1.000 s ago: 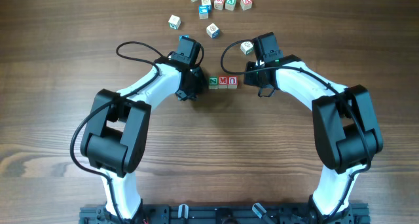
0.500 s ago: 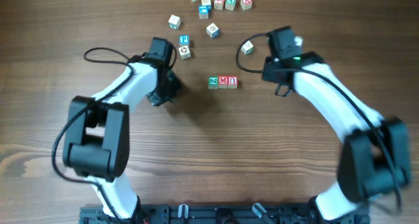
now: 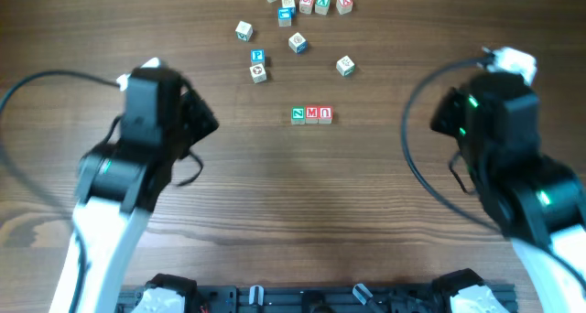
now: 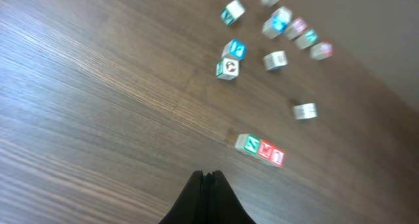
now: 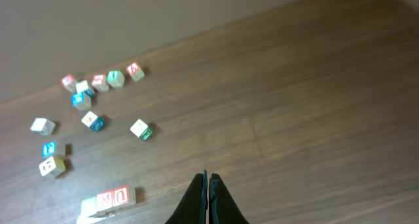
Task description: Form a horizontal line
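Note:
The three pale cubes stand touching in a left-to-right row at the table's middle: the green "N" cube (image 3: 298, 115), the red "M" cube (image 3: 312, 114) and the red arch-letter cube (image 3: 326, 114). The row also shows in the left wrist view (image 4: 262, 149) and at the lower left of the right wrist view (image 5: 108, 200). My left gripper (image 3: 197, 123) (image 4: 206, 175) is shut and empty, raised well left of the row. My right gripper (image 3: 447, 119) (image 5: 207, 177) is shut and empty, raised well right of the row.
Loose cubes lie behind the row: a blue "P" cube (image 3: 257, 56), one just below it (image 3: 259, 72), a green-lettered cube (image 3: 345, 65), two more (image 3: 243, 29) (image 3: 298, 43), and several clustered at the far edge (image 3: 306, 4).
Both arms have drawn back from beside the row and risen, the left one to the left and the right one to the right. The three cubes have not moved.

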Robot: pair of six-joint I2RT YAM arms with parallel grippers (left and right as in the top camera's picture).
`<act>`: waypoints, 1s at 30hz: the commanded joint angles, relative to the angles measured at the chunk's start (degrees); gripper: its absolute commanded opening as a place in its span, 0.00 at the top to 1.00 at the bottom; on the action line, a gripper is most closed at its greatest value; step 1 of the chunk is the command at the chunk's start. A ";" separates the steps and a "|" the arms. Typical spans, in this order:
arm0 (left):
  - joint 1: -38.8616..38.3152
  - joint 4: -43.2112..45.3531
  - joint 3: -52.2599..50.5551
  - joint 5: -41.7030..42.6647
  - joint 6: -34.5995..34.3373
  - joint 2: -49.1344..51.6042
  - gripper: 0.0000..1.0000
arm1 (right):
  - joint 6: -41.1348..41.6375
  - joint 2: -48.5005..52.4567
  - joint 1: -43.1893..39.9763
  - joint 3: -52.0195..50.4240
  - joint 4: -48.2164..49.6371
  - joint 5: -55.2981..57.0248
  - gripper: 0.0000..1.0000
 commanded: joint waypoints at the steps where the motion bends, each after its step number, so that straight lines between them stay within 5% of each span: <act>1: -0.35 -3.39 0.07 -1.73 1.07 -8.55 0.96 | 0.17 -6.10 0.04 0.02 -2.73 3.78 0.95; 8: -6.03 -5.73 0.07 -8.24 1.01 -19.32 0.96 | 0.15 -14.69 0.04 0.02 -5.07 6.97 0.94; 10: -8.22 -5.73 0.07 -10.93 1.01 -20.70 0.96 | 0.15 -16.24 0.04 0.02 -5.07 6.95 0.88; 12: -9.90 -5.79 0.07 -13.03 1.03 -21.16 0.94 | 0.17 -17.27 0.04 0.02 -5.09 6.93 0.71; 14: -10.16 -5.95 0.04 -13.64 1.03 -20.96 0.66 | 0.17 -17.51 0.04 0.02 -5.31 6.93 0.49; 15: -10.16 -6.05 0.04 -13.64 1.05 -20.87 0.45 | 0.20 -17.49 0.04 0.00 -5.62 6.88 0.39; 16: -10.14 -6.23 0.04 -13.64 1.03 -20.81 0.29 | 0.22 -17.44 0.04 0.00 -6.29 6.88 0.13; 17: -10.12 -6.38 0.04 -13.62 1.05 -20.65 0.10 | 0.20 -17.38 0.04 0.00 -7.30 6.91 0.00; 18: -10.12 -6.47 0.04 -13.62 1.03 -20.63 0.00 | 0.20 -17.38 0.04 0.00 -7.93 6.88 0.00; 30: -10.12 -6.69 0.04 -13.60 1.03 -20.28 0.00 | 0.31 -17.38 0.04 0.00 -16.22 3.32 0.00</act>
